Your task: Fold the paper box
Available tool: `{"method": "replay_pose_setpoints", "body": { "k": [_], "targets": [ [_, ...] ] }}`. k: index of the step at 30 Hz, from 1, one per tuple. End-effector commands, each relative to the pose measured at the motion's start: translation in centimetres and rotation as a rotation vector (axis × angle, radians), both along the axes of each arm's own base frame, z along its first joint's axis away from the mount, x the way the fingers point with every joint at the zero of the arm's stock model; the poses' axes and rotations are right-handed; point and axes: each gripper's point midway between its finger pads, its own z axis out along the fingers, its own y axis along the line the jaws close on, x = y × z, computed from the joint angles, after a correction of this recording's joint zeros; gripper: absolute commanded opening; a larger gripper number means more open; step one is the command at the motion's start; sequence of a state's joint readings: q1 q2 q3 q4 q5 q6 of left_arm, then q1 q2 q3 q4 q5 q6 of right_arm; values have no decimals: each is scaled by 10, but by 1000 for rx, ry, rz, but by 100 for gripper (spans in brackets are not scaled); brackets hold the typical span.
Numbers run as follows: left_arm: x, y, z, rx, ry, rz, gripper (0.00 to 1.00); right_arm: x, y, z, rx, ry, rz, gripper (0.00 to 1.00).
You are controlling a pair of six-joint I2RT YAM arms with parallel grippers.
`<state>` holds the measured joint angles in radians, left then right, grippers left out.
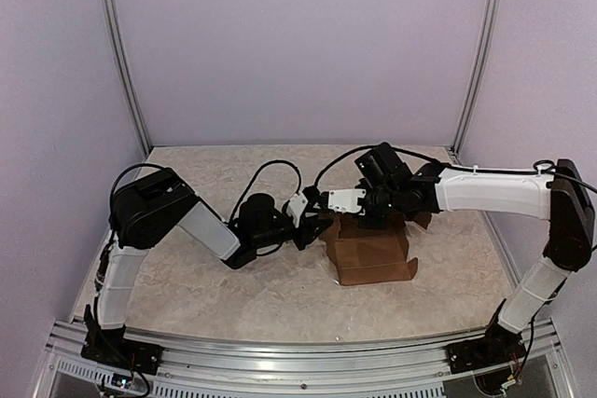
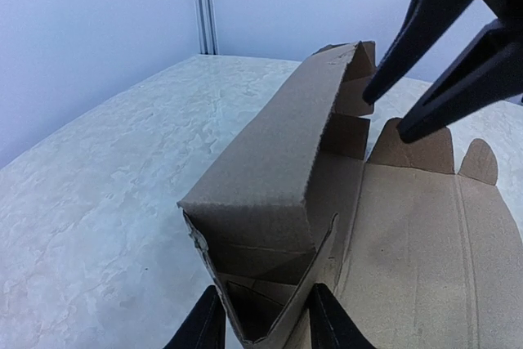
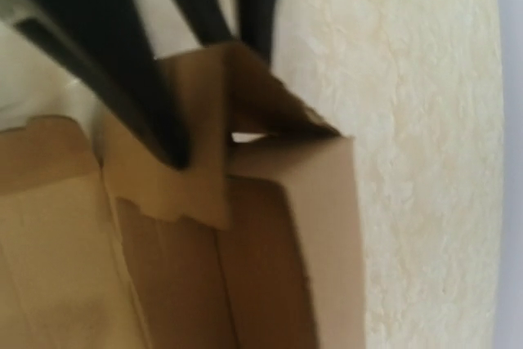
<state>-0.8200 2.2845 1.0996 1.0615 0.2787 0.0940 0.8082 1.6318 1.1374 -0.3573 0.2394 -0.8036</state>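
Observation:
The brown paper box (image 1: 373, 256) lies partly folded in the middle of the table, its base flat and its left side wall raised and doubled over. My left gripper (image 1: 315, 227) reaches in from the left. In the left wrist view its fingers (image 2: 263, 328) straddle the near end of that folded wall (image 2: 270, 177) and pinch it. My right gripper (image 1: 378, 221) hangs over the box's far end. In the left wrist view its two fingertips (image 2: 384, 114) stand slightly apart beside the far end tab, holding nothing. The right wrist view shows the wall (image 3: 319, 243) close up.
The marbled tabletop (image 1: 233, 277) surrounds the box. An aluminium rail (image 1: 298, 342) runs along the near edge. Lilac walls with two upright metal posts (image 1: 121, 53) close in the back and sides. Black cables loop over both arms.

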Motion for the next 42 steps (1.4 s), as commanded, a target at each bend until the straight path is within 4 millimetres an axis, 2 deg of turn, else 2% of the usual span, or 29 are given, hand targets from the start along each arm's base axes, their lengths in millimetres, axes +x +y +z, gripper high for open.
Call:
{"method": "replay_pose_setpoints", "body": {
  "k": [1, 4, 7, 10, 14, 21, 26, 42],
  "targets": [
    [-3, -2, 8, -12, -16, 4, 34, 2, 1, 20, 99, 71, -13, 16],
    [-2, -2, 10, -10, -24, 8, 34, 16, -4, 46, 180, 97, -39, 19],
    [-1, -2, 9, -4, -27, 8, 34, 35, -14, 55, 235, 147, -61, 26],
    [-2, -3, 8, 4, -32, 1, 35, 55, -27, 52, 265, 222, -77, 30],
    [-1, -2, 8, 13, -41, 0, 35, 71, -39, 31, 291, 382, -77, 35],
    [0, -4, 8, 26, -48, -7, 35, 55, -38, -4, 261, 560, 6, 43],
    [1, -5, 7, 37, -48, -12, 36, 47, -40, -23, 239, 621, 1, 45],
    [3, -18, 5, 42, -71, -16, 35, 20, -33, -44, 263, 841, 13, 46]
  ]
}}
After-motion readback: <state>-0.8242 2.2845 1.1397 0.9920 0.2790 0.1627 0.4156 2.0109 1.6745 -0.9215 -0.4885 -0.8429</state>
